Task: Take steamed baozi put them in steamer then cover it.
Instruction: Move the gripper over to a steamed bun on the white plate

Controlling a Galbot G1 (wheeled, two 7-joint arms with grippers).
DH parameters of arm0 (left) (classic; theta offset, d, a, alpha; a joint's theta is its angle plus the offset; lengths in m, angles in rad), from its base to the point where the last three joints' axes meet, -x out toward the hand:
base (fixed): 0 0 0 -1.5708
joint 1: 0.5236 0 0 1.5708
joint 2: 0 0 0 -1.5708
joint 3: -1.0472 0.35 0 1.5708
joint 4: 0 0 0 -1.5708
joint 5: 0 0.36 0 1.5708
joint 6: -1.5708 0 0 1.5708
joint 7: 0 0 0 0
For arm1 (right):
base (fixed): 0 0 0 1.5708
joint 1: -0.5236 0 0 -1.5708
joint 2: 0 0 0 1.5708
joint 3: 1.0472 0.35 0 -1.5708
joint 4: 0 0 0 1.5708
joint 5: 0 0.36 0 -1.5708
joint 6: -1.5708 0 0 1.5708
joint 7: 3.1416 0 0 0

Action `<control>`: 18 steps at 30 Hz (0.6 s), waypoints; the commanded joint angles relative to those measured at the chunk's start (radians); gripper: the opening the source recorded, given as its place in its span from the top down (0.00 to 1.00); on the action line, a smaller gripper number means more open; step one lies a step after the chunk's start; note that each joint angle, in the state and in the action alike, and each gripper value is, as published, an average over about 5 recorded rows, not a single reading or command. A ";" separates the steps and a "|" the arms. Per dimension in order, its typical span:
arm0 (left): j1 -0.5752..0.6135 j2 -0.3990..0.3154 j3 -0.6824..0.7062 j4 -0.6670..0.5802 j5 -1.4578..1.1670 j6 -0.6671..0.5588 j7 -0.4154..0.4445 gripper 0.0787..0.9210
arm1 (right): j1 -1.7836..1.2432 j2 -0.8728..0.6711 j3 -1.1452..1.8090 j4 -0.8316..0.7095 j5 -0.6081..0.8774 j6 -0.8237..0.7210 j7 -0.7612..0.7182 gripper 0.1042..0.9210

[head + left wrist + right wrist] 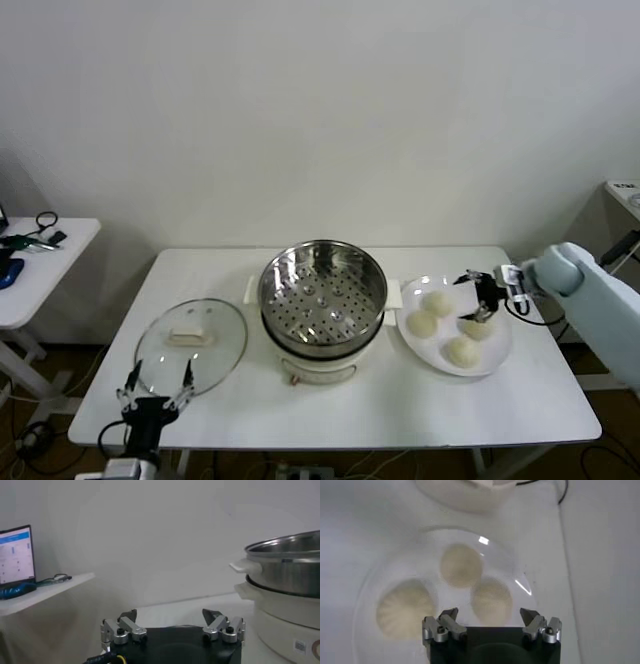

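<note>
Several pale steamed baozi (422,324) lie on a white plate (497,352) at the right of the table. My right gripper (476,297) hovers open just above them and hides part of one. In the right wrist view its open jaws (489,615) straddle one baozi (491,599), with two more baozi (461,565) beyond. The steel steamer (322,300) stands uncovered at mid-table, its perforated tray bare. The glass cover (190,345) lies flat to its left. My left gripper (157,380) waits open near the table's front left edge, holding nothing.
A white side table (35,255) with cables and a laptop (17,555) stands off to the left. In the left wrist view the steamer (287,575) rises close beside the left gripper (170,616). The plate (410,555) sits near the table's right edge.
</note>
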State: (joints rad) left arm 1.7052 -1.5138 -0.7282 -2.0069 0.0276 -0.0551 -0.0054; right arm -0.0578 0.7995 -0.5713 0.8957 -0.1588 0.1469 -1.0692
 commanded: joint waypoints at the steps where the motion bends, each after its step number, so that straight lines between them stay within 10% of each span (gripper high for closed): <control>1: 0.001 0.003 -0.007 0.013 -0.013 0.000 0.001 0.12 | 0.241 0.173 -0.311 -0.299 -0.038 0.038 -0.063 0.12; 18: -0.008 0.002 -0.011 0.037 -0.013 0.000 -0.004 0.12 | 0.186 0.348 -0.217 -0.462 -0.111 0.056 -0.035 0.12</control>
State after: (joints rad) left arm 1.6965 -1.5131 -0.7366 -1.9782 0.0147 -0.0539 -0.0102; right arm 0.0994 1.0605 -0.7659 0.5391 -0.2411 0.1921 -1.1009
